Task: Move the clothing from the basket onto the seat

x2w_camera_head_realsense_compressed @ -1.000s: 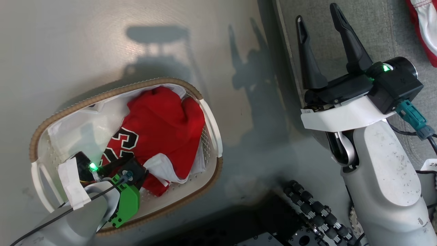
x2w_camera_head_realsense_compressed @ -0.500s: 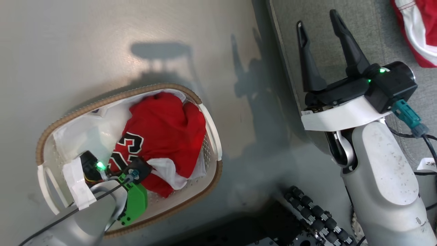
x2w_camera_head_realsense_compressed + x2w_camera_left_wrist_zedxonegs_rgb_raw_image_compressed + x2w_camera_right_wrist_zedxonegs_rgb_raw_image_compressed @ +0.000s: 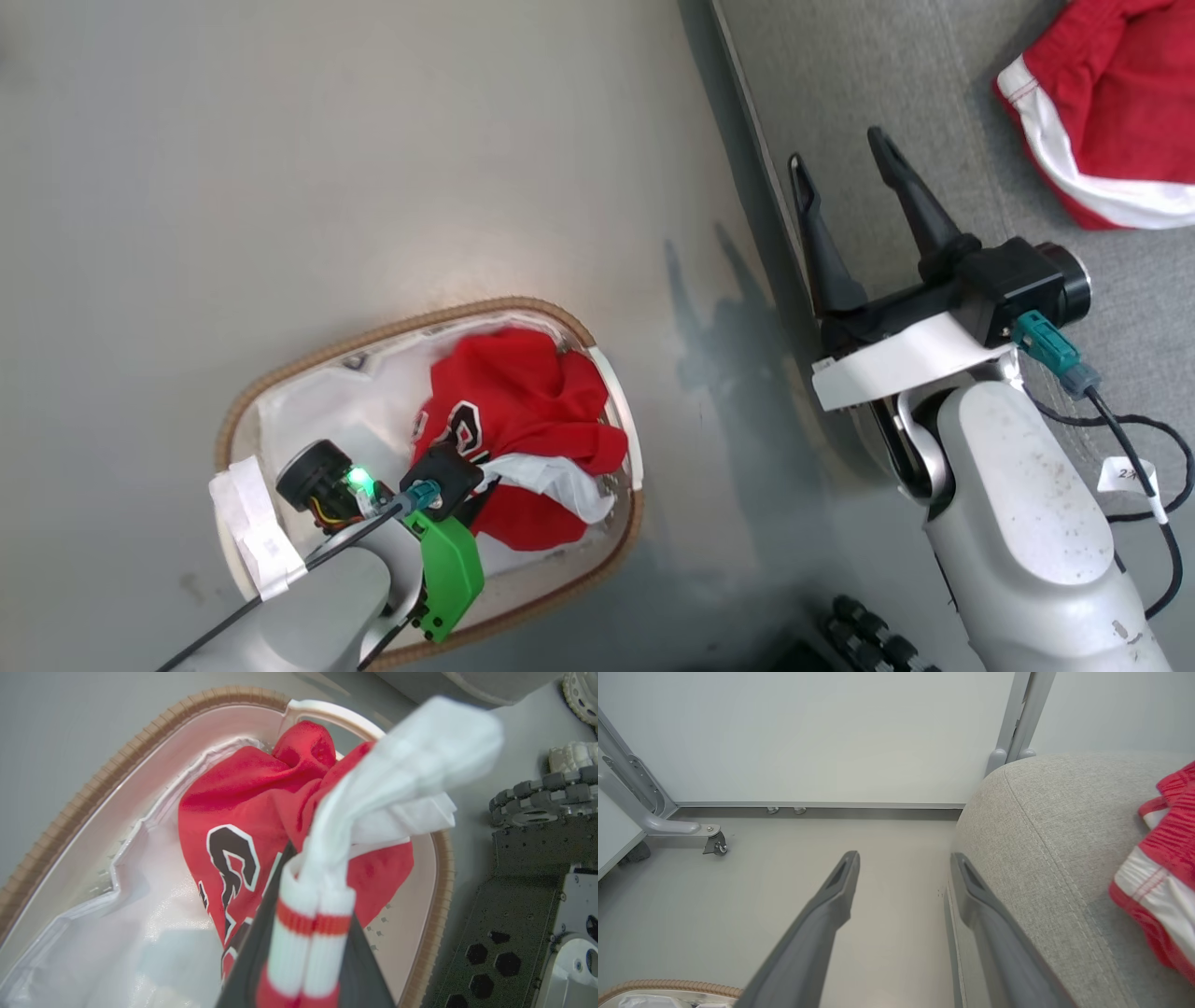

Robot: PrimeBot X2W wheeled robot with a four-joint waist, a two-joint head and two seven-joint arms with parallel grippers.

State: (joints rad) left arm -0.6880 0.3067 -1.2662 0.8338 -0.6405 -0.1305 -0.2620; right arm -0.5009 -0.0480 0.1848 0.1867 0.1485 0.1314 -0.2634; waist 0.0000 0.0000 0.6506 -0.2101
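1. The grey floor (image 3: 280,140) takes up the left and middle of the head view.
2. The seat (image 3: 887,84) runs down the right side, its stitched edge meeting the floor.
3. The basket (image 3: 627,429) stands on the floor near the seat's edge, not touching it. Its white cloth liner (image 3: 373,401) is bare on the side away from the seat.
4. The jersey (image 3: 523,383) lies bunched inside the basket, against the wall nearer the seat. Part of a black-and-white numeral shows, and a white panel folds over the lower part.
5. The shorts (image 3: 1111,103) lie on the seat at the upper right, well apart from the basket.
6. The left hand (image 3: 313,891) reaches down into the basket. In the left wrist view its fingers are clamped on the jersey's white ribbed trim with the red stripe. The red body of the jersey hangs just beyond the fingertips, and the white panel is draped over them.
7. The right hand (image 3: 837,154) hovers at the seat's edge with its fingers spread apart and nothing between them. One finger is over the edge and the other is over the cushion. The shorts lie to its right, well clear of it.
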